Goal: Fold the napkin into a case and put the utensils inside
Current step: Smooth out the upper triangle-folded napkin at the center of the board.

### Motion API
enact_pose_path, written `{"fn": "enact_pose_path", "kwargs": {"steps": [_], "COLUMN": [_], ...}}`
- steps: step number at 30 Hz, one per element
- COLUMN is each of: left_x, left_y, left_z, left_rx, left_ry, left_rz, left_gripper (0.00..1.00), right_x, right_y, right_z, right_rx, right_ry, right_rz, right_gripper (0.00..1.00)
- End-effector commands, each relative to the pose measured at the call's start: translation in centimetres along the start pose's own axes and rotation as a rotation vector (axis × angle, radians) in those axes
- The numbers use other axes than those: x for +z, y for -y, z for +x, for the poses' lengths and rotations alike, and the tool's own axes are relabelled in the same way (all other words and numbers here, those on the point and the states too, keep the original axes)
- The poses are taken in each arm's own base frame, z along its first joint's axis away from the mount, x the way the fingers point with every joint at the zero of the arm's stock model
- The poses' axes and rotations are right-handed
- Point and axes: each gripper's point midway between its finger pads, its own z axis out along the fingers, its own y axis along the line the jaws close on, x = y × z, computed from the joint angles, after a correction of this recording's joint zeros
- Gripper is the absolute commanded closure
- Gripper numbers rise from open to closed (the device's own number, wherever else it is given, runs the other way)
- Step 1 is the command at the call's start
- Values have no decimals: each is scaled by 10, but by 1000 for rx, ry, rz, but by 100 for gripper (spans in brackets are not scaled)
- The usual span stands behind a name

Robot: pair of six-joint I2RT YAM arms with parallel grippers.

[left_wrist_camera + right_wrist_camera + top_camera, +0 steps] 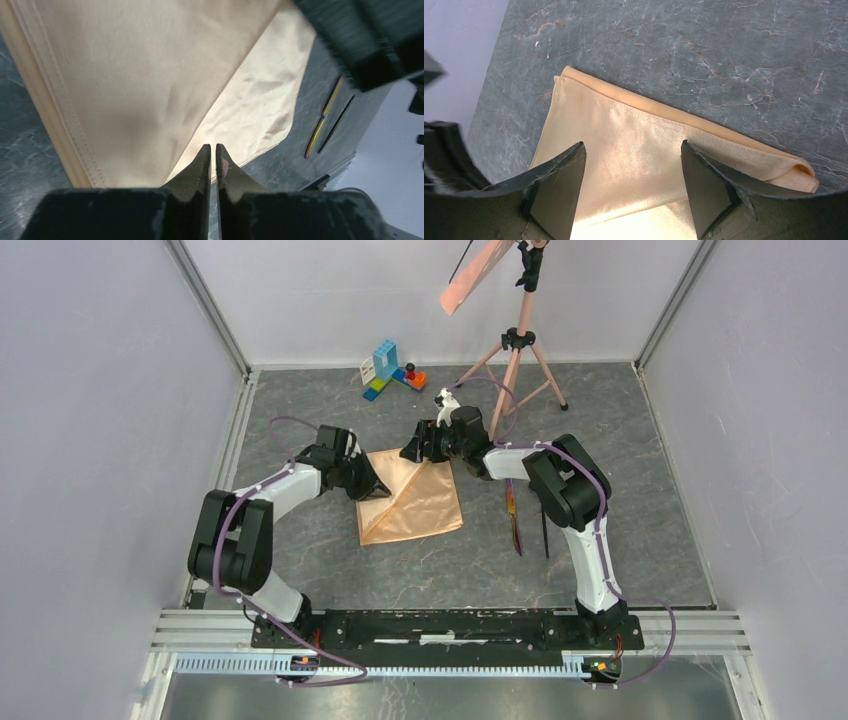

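Our left jaws hover shut and empty over the left side of the soft peach-tan cloth napkin point(415, 505) mid-frame; right jaws spread over its top edge; the slender iridescent and black utensils point(514, 512) lie top-to-bottom right of it, nearer our right arm.

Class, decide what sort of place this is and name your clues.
Probably a robotics test cell: plain walls enclose the table; left arm and right arm are bolted to a rail.
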Motion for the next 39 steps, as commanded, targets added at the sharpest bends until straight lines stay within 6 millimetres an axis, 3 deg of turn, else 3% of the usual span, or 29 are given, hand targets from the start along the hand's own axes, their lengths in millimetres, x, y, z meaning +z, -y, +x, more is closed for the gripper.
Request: {"fn": "enact_pose_path", "kwargs": {"steps": [1,8,14,22,28,39], "left_x": [11,16,1,-16,-27,-36], "left_y": [15,-25,-56,-75,-83,-106], "left_z": [5,27,49,68,69,92], "left_rx": [-55,-80,-85,-105,-111,-124], "left_ry": [-33,-46,-24,-6,43,-3], "left_rz": [120,-11,-126,-194,-226,-316], "left_gripper": [87,89,90,89,88,90], "right_x": [4,5,6,9,9,9], "right_y": [-7,-5,-5,-2,-1,0], "right_z": [-4,-2,-3,0,1,2], "right_rx": [-17,-14,-27,-25,-24,-22], "right_ry": [4,-2,-5,-14,-15,-18], "right_rz": [-40,-42,-42,-35,-34,-27], "right_gripper": [24,24,24,24,24,24]}}
